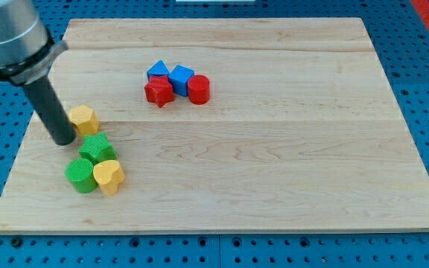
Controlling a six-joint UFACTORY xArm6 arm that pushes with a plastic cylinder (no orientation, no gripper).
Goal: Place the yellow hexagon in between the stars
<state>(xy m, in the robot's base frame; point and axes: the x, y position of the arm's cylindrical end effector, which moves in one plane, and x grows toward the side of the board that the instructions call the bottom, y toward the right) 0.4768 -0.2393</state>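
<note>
The yellow hexagon (84,118) lies near the board's left edge. My tip (63,140) rests on the board just to its lower left, almost touching it. The green star (97,147) lies just below the hexagon, close to my tip's right. The red star (159,91) sits in the upper middle of the board, well to the right of the hexagon.
A green cylinder (80,175) and a yellow heart (109,176) sit below the green star. Two blue blocks (159,72) (181,77) and a red cylinder (199,88) cluster around the red star. The wooden board (274,164) lies on a blue perforated table.
</note>
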